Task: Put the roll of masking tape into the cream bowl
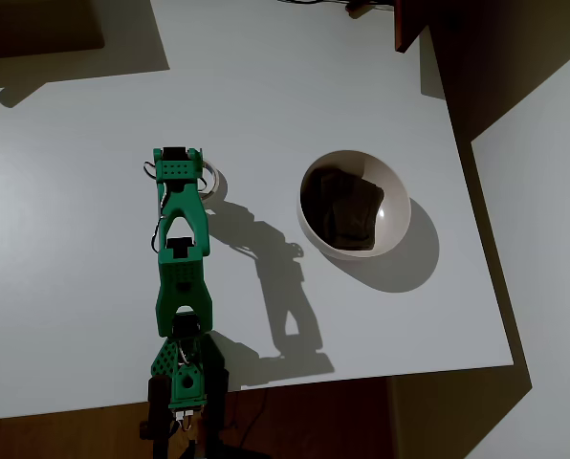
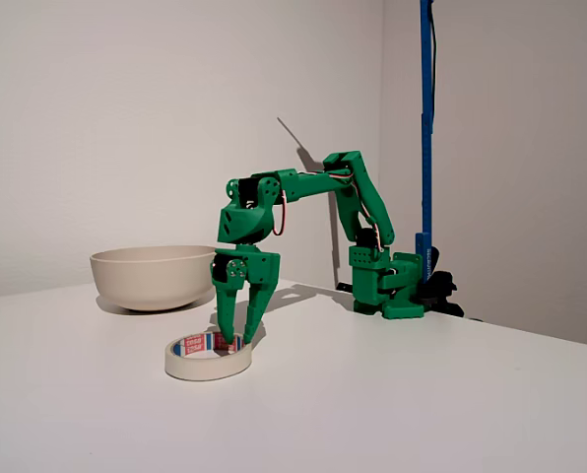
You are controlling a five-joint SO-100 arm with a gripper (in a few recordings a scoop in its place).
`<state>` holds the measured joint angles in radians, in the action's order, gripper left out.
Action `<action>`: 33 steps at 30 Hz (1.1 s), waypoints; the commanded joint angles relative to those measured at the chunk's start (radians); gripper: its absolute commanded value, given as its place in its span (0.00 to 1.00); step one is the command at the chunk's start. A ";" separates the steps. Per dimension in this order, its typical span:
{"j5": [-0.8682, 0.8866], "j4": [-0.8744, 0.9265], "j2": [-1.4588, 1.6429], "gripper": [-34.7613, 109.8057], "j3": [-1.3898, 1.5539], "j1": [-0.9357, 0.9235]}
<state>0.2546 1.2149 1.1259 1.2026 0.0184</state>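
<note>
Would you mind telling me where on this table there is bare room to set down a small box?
The widest bare patch in the overhead view lies above the green arm and the cream bowl, toward the table's far edge. The strip left of the arm is free too. It is tight around the gripper at the roll of masking tape.

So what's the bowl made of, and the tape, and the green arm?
The bowl looks like matte ceramic, maybe hard plastic: its inside is matte and holds a dark, cloth-like thing. The tape looks like matte cream paper wound in a ring, with a printed red and blue label inside. The arm looks like matte green plastic with screws showing.
</note>
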 commanded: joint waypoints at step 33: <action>-0.018 0.242 -0.069 0.40 -0.379 -0.060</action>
<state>0.2270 1.4619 1.0063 0.8882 -0.0169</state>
